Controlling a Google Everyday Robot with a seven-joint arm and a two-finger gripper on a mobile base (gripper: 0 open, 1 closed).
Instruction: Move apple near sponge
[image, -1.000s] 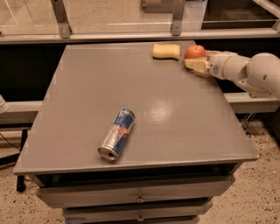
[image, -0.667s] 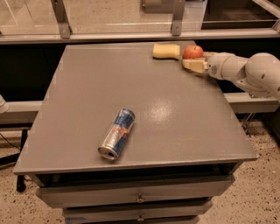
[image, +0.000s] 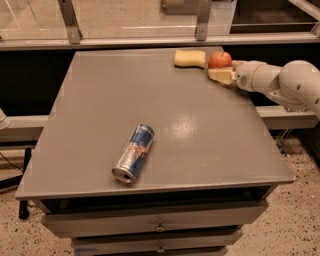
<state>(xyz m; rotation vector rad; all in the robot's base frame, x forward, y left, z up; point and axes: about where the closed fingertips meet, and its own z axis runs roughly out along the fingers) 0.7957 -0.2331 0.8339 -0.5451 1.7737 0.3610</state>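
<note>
The red-orange apple (image: 220, 59) sits at the far right of the grey table (image: 150, 110), just right of the pale yellow sponge (image: 190, 58), with a small gap between them. My gripper (image: 219, 74) reaches in from the right on its white arm (image: 280, 82), and its cream tip lies right against the apple's near side. The apple's lower front is hidden behind the gripper.
A blue-and-silver drink can (image: 134, 153) lies on its side near the table's front left. A metal rail and glass panel (image: 150, 40) run along the far edge. Drawers (image: 160, 225) are under the tabletop, with the floor beyond the right edge.
The gripper tip has shifted very slightly to the left beside the apple. The apple has moved slightly left; the sponge and can have not moved.
</note>
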